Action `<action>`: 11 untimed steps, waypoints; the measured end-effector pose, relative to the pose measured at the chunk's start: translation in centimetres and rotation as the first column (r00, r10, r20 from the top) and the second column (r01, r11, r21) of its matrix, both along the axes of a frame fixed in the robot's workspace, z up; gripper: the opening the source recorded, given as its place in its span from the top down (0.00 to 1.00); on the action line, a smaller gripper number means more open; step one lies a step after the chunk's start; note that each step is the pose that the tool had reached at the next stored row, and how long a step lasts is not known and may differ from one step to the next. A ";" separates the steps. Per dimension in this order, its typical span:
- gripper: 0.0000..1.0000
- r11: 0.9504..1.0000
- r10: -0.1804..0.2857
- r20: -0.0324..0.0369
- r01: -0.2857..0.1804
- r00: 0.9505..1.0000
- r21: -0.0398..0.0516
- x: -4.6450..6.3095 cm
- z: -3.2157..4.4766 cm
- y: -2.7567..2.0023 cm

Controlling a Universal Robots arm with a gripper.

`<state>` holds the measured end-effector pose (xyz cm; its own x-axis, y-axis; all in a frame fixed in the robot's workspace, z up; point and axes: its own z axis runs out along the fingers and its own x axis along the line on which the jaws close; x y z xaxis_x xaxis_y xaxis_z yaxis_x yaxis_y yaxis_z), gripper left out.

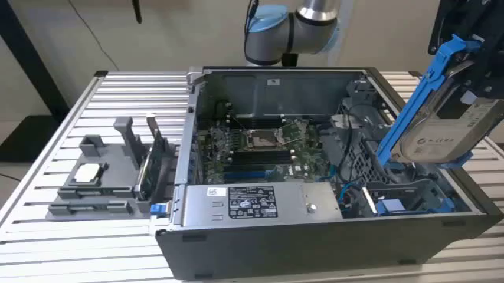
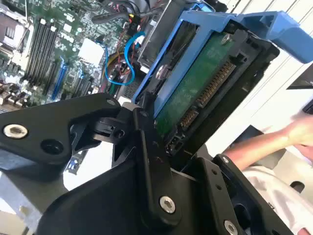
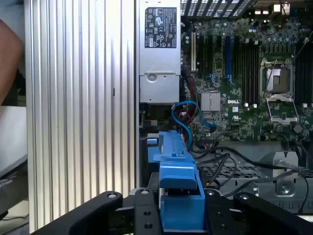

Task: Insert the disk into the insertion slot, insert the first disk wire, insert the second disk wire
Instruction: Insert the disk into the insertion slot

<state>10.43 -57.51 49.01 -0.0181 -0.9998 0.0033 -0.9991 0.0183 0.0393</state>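
Observation:
The disk (image 1: 452, 127), a silver-grey drive in a bright blue carrier, hangs tilted above the open computer case at the exterior view's right. My gripper (image 1: 475, 82) is shut on its upper end. In the second wrist view the disk's green circuit side (image 2: 195, 93) faces the camera, clamped between the black fingers (image 2: 146, 142). The first wrist view looks along the carrier's blue edge (image 3: 177, 181), held between the finger links. The insertion slot (image 1: 405, 200), a dark bay with blue rails, lies open below the disk in the case's near right corner. Blue wires (image 3: 188, 117) curl beside the motherboard.
A grey power supply box with white stickers (image 1: 252, 203) sits in the case's front, and the motherboard (image 1: 260, 147) is behind it. A grey fixture with parts (image 1: 102, 171) stands on the slatted table at the exterior view's left. A person's hand (image 2: 298, 132) is near the table.

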 end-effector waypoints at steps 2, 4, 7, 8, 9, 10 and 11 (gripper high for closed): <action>0.67 1.000 0.000 0.000 0.000 1.000 0.000 0.0 0.00 0.00; 0.67 1.000 0.000 0.000 0.000 1.000 0.000 0.0 0.00 0.00; 0.67 1.000 0.000 0.000 0.000 1.000 0.000 0.0 0.00 0.00; 0.67 1.000 0.000 0.000 0.000 1.000 0.000 0.0 -0.01 0.00; 0.67 1.000 0.000 0.000 0.000 1.000 0.000 0.0 -0.04 0.00; 0.67 1.000 0.000 0.000 0.000 1.000 0.000 0.1 -0.07 0.00; 0.67 1.000 0.000 0.000 0.000 1.000 0.000 0.1 -0.12 0.00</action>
<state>10.52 -57.51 48.89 -0.0182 -0.9998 0.0034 -0.9991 0.0183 0.0393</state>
